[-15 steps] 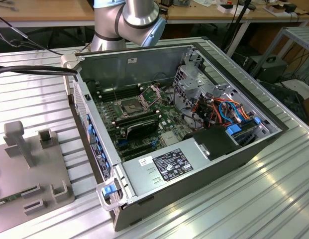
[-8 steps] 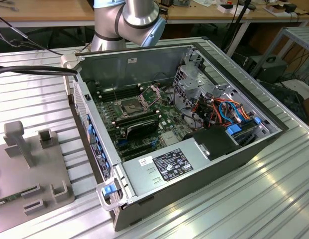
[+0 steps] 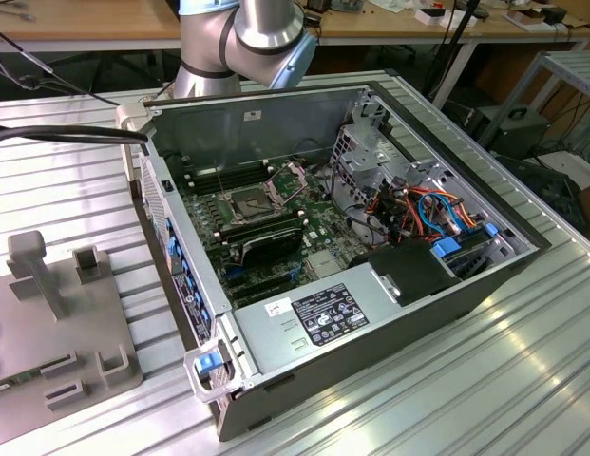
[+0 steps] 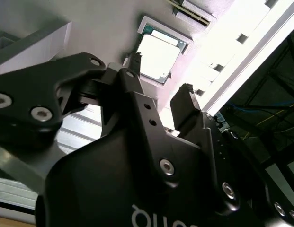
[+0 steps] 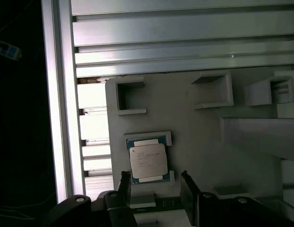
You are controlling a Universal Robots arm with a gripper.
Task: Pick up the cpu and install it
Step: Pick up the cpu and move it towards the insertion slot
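The cpu (image 5: 147,161) is a small square chip with a dull silver top. It lies flat in a shallow corner-framed nest on a grey fixture plate (image 5: 199,137), and it shows in both wrist views (image 4: 158,56). My gripper (image 5: 156,189) hovers over the chip's near edge, open, with one black finger (image 5: 124,186) on each side and nothing between them. In the second wrist view the gripper (image 4: 160,78) stands apart from the chip. In the exterior view the open computer case (image 3: 275,123) shows the motherboard's dark socket (image 3: 249,201) with its hinged plate raised.
Raised grey blocks and brackets (image 5: 214,90) stand on the fixture plate near the nest. The plate (image 3: 47,313) rests on a ribbed aluminium table (image 3: 523,380) at the exterior view's left. Memory sticks (image 3: 266,245), a power supply (image 3: 323,318) and coloured cables (image 3: 437,204) crowd the case.
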